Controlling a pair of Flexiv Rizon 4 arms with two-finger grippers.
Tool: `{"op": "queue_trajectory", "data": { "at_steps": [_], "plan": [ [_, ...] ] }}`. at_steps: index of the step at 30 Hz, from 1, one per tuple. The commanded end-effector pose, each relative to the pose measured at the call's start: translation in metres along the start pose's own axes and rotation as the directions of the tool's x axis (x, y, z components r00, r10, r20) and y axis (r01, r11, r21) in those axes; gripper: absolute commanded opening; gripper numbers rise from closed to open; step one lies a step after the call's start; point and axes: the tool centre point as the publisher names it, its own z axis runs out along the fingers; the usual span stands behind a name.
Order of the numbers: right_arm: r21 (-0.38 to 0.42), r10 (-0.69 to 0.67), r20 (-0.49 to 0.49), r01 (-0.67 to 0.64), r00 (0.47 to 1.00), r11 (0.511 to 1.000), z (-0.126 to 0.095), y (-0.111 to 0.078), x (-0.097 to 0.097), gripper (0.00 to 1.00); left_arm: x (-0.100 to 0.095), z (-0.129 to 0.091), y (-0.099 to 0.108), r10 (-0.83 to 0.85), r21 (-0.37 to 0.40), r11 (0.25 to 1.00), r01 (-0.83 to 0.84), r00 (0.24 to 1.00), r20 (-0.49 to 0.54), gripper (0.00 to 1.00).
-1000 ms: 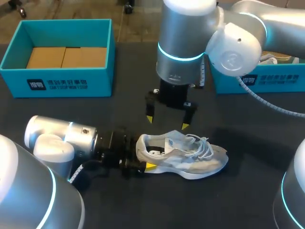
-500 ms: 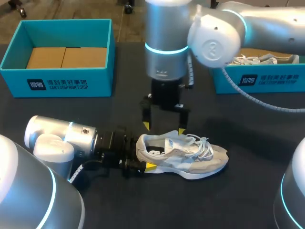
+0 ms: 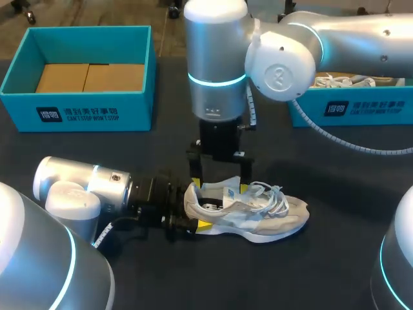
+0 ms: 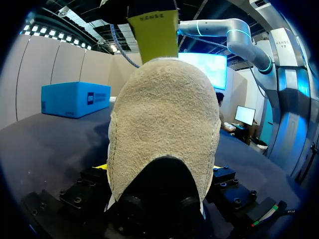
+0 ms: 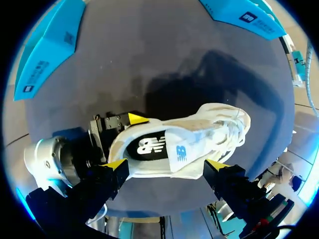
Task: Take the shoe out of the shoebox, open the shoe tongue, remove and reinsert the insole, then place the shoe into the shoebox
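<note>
Two roles: my left end effector (image 3: 192, 214) clamps the cream suede sneaker (image 3: 264, 216) mid-frame; my right end effector (image 3: 219, 186), spread, should pinch its tongue (image 5: 178, 152) gently.

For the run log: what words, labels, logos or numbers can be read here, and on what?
On the left shoebox front: white logo block, two short lines, too small to read.
On the right shoebox front: same print, too small.
On the shoe: white logo on the insole, blue logo on the tongue; marks only, no plain words.
On a yellow fingertip of the right arm's jaws: tiny print, unreadable.
Numbers, signs: none.
</note>
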Motion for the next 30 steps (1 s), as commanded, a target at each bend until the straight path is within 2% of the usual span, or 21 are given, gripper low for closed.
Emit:
{"op": "queue_trajectory", "data": {
  "at_steps": [1,8,11,17,23,30],
  "plan": [
    [-0.115,0.132,0.026,-0.129,0.991,0.985,0.002,-0.014,0.005,1.00,0.000,0.000,-0.001,0.000,-0.003,1.000,0.000,1.000,0.001,0.00],
    [-0.166,0.136,0.070,-0.123,0.988,0.978,0.007,-0.019,-0.002,1.00,0.000,0.000,-0.001,0.000,-0.003,1.000,0.000,1.000,0.001,0.00],
    [-0.195,0.131,0.110,-0.108,0.985,0.975,0.009,-0.017,-0.006,1.00,0.000,0.000,-0.001,0.000,-0.003,1.000,0.000,1.000,0.001,0.00],
    [-0.227,0.130,0.115,-0.101,0.985,0.969,0.011,-0.011,-0.014,1.00,0.000,0.000,-0.001,0.000,-0.003,1.000,0.000,1.000,0.001,0.00],
    [-0.207,0.136,0.137,-0.106,0.981,0.973,0.017,-0.004,-0.022,1.00,0.000,0.000,-0.001,0.000,-0.003,1.000,0.000,1.000,0.001,0.00],
    [-0.247,0.147,0.173,-0.101,0.974,0.964,0.023,-0.003,-0.029,1.00,0.000,0.000,-0.001,0.000,-0.003,1.000,0.000,1.000,0.001,0.00]
  ]
}}
